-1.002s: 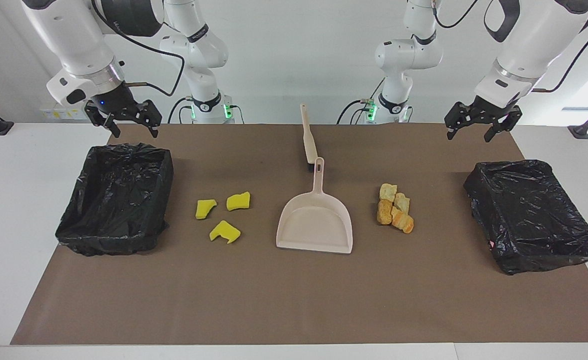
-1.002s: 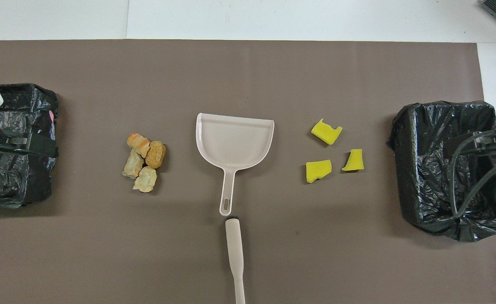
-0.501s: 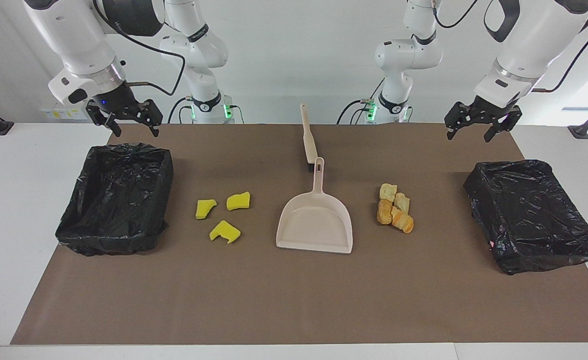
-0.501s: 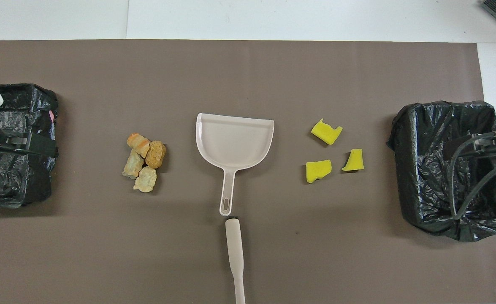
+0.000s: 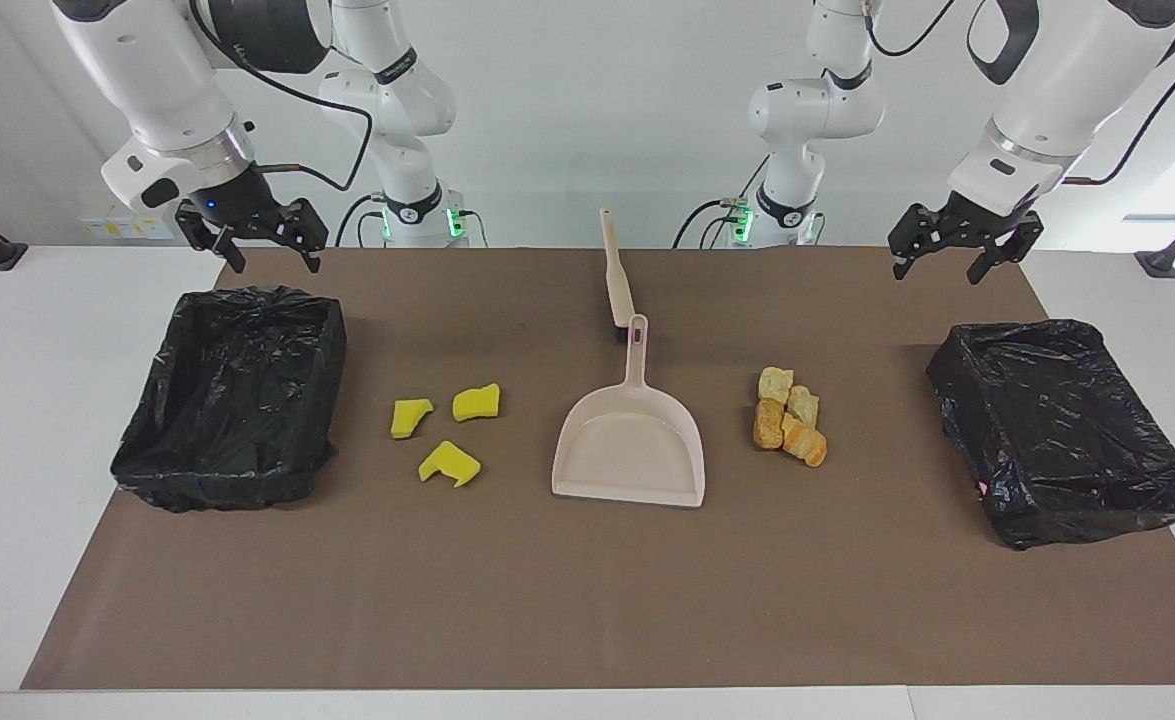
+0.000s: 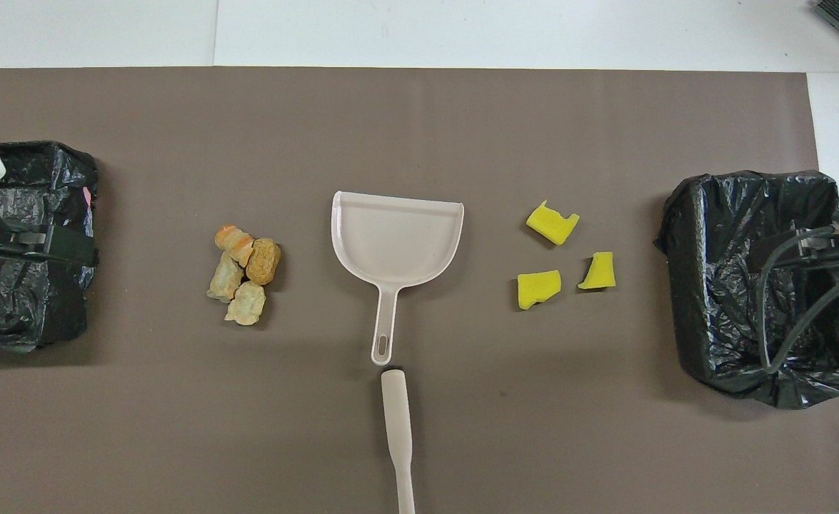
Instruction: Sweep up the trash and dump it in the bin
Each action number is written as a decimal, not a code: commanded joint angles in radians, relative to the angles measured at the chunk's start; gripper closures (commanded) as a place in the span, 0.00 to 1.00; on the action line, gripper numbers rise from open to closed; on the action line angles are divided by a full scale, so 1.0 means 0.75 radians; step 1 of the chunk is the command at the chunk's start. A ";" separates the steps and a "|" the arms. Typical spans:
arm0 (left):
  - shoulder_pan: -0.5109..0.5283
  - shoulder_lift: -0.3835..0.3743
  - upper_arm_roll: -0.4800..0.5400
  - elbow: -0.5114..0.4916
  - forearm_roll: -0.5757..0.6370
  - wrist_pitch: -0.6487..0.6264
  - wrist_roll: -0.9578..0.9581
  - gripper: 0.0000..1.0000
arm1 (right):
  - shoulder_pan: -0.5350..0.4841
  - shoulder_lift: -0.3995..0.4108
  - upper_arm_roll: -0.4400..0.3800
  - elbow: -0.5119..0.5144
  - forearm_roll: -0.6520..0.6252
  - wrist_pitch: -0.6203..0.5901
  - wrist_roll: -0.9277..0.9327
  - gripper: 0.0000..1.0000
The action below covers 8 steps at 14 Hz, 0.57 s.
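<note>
No text, label, brand, number or sign can be read anywhere, on the arms or on the things laid out.

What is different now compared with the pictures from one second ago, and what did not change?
Only the right gripper moved: it shifted very slightly at the same height, above the table edge by the bin at the right arm's end. Its fingers stay open, holding nothing. The left gripper waits as before, open. The yellow sponge pieces, bread chunks, dustpan and brush lie where they were.
</note>
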 commanded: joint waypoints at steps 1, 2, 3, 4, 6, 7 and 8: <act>0.012 -0.024 -0.002 -0.015 -0.002 0.002 -0.001 0.00 | -0.003 -0.039 0.004 -0.045 0.019 0.009 0.020 0.00; 0.012 -0.024 0.002 -0.013 -0.002 0.002 -0.003 0.00 | -0.003 -0.039 0.004 -0.047 0.019 0.009 0.024 0.00; 0.012 -0.024 0.008 -0.009 -0.002 0.002 -0.003 0.00 | -0.003 -0.039 0.004 -0.047 0.019 0.007 0.020 0.00; 0.012 -0.024 0.008 -0.008 -0.002 0.002 -0.003 0.00 | -0.003 -0.039 0.004 -0.047 0.019 0.009 0.020 0.00; 0.014 -0.026 0.012 -0.008 0.000 -0.012 -0.005 0.00 | -0.003 -0.039 0.004 -0.058 0.019 0.007 0.016 0.00; 0.014 -0.034 0.026 -0.008 0.000 -0.017 -0.001 0.00 | -0.003 -0.039 0.004 -0.058 0.021 0.009 0.018 0.00; 0.020 -0.040 0.032 -0.006 0.000 -0.009 -0.003 0.00 | 0.000 -0.041 0.004 -0.062 0.023 0.009 0.020 0.00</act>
